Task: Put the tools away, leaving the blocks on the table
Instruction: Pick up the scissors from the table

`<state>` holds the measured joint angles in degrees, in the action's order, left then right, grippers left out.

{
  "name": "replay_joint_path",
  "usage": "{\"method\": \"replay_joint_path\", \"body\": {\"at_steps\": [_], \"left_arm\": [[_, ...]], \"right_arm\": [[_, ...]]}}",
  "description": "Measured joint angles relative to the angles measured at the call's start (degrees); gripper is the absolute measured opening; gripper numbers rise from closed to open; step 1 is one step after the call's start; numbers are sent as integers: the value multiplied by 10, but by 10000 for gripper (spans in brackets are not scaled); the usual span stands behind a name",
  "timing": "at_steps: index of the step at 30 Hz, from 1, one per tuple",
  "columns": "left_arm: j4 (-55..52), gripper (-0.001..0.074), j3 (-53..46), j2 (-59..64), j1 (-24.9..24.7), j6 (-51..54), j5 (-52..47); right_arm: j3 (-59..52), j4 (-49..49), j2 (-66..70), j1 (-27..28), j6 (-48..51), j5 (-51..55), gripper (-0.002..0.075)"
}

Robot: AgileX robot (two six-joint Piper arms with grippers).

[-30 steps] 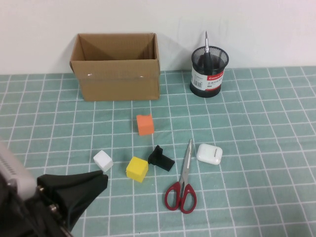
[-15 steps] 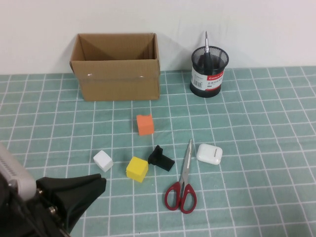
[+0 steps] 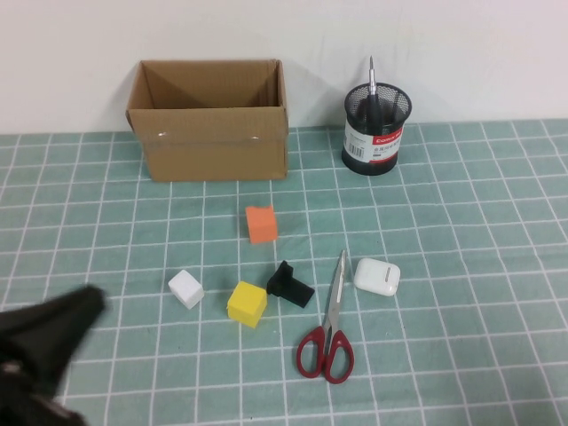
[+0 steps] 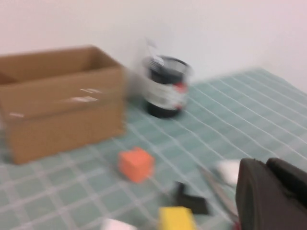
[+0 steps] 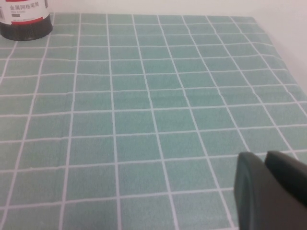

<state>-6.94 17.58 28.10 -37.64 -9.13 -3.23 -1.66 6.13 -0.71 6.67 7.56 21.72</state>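
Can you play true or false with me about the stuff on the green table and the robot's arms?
1. The red-handled scissors lie flat on the table. True.
2. The screwdriver lies on the mat next to the orange block. False: it stands upright in the black mesh cup.
3. The yellow block sits inside the cardboard box. False: it is on the table, between the white block and the small black plastic piece.
4. The left gripper is at the near left corner and holds nothing. True.
5. The right gripper is gripping the scissors. False: it is over bare mat, away from them, and does not appear in the high view.
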Motion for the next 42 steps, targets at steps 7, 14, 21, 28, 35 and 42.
{"method": "replay_joint_path", "body": {"at_steps": [7, 14, 21, 28, 35, 42], "left_arm": [[6, -3, -61, -133, 161, 51, 29], [30, -3, -145, -250, 314, 73, 67], [45, -3, -190, -285, 382, 79, 68], [55, -3, -191, -286, 386, 80, -21], [56, -3, -191, -286, 386, 80, -159], [56, -3, -191, -286, 386, 80, -169]], "right_arm": [[0, 0, 0, 0, 0, 0, -7], [0, 0, 0, 0, 0, 0, -7], [0, 0, 0, 0, 0, 0, -7], [0, 0, 0, 0, 0, 0, -7], [0, 0, 0, 0, 0, 0, -7], [0, 0, 0, 0, 0, 0, -7]]}}
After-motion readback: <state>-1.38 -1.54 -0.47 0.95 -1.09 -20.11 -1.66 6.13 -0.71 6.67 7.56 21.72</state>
